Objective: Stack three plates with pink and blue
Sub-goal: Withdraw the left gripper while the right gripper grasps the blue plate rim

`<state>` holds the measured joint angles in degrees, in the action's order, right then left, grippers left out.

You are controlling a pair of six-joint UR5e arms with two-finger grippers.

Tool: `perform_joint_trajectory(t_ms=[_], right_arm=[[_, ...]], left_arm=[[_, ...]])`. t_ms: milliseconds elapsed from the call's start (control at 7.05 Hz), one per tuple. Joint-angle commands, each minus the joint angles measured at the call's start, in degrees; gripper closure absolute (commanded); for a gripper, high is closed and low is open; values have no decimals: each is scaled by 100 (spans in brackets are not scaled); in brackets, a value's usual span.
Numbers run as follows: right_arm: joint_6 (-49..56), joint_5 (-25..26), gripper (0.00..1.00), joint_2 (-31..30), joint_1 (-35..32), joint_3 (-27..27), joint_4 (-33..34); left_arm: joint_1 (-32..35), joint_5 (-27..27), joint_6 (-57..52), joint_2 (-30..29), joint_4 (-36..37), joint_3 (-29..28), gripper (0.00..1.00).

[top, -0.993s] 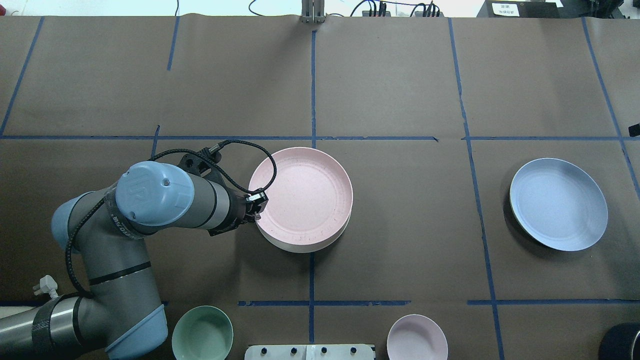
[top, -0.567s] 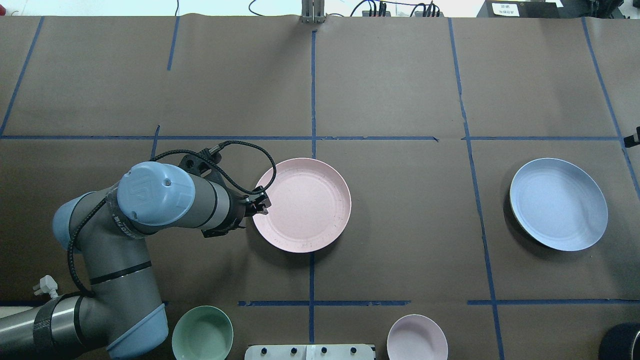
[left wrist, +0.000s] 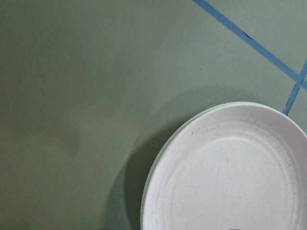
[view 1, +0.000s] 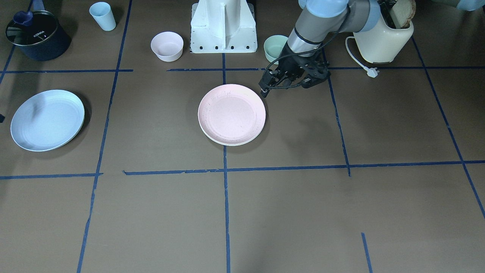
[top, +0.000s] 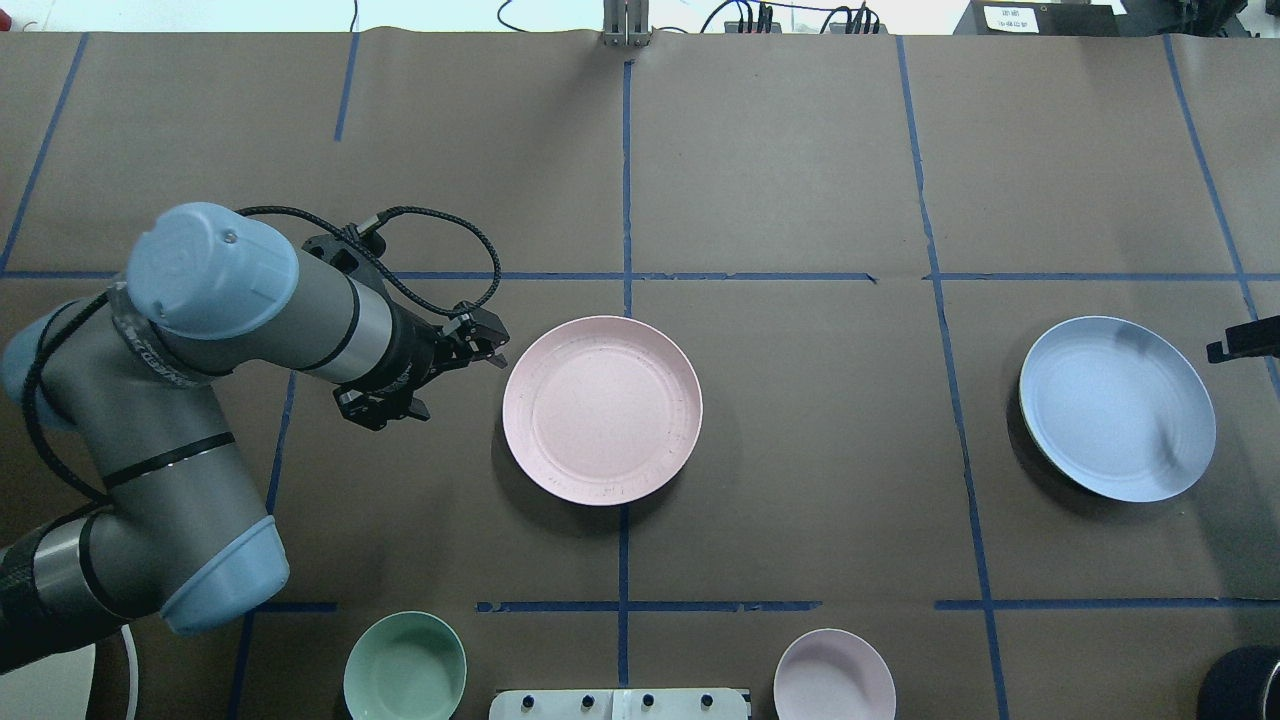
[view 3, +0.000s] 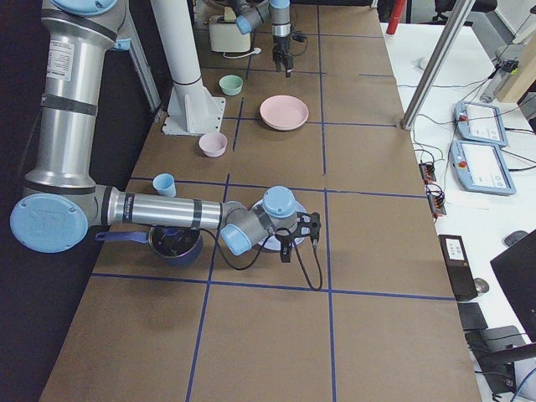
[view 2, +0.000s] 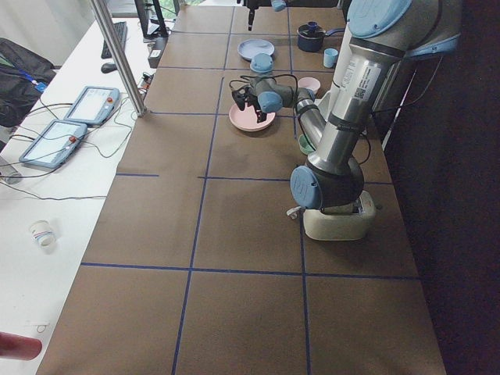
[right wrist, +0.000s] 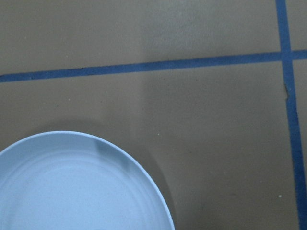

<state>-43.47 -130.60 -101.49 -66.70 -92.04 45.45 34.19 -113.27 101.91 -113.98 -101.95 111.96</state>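
Observation:
The pale pink plate (top: 602,410) lies in the middle of the table on top of the cream-white plate, whose rim (view 1: 224,142) peeks out beneath it. My left gripper (top: 489,345) is open and empty, just left of the pink plate and clear of its rim. The left wrist view shows the pink plate (left wrist: 225,177). The pale blue plate (top: 1117,408) lies alone at the right. Only a dark tip of my right gripper (top: 1240,341) shows at the right edge, beside the blue plate; I cannot tell its state. The right wrist view shows the blue plate (right wrist: 72,187).
A mint-green bowl (top: 405,665) and a small pink bowl (top: 834,675) stand at the near edge by the robot base (view 1: 223,26). A dark pot (view 1: 37,35), a blue cup (view 1: 103,16) and a toaster (view 1: 382,38) stand beside the base.
The pink plate was lowered flat onto the cream-white plate. My left gripper let go of it and drew back to the left. A tip of my right gripper has come in by the blue plate.

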Motion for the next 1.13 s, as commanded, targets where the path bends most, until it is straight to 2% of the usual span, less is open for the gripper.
perform_joint_trajectory(t_ms=[0,567,709,851,993], right_arm=[[-565,351,0,-362,578,80,-589],[-574,343,3,-310,781,362,-599],[-583,325,20,-310,781,362,-599],[-601,334,65,-301,781,362,-607],[-592,334,91,-275,781,362,-607]], left_arm=[[149,-108,-242,43,333,255,0],[193,-108,-250,209,333,457,0],[193,-108,-311,323,333,571,0],[202,-108,-321,463,333,694,0],[211,-99,-321,491,342,704,0]])
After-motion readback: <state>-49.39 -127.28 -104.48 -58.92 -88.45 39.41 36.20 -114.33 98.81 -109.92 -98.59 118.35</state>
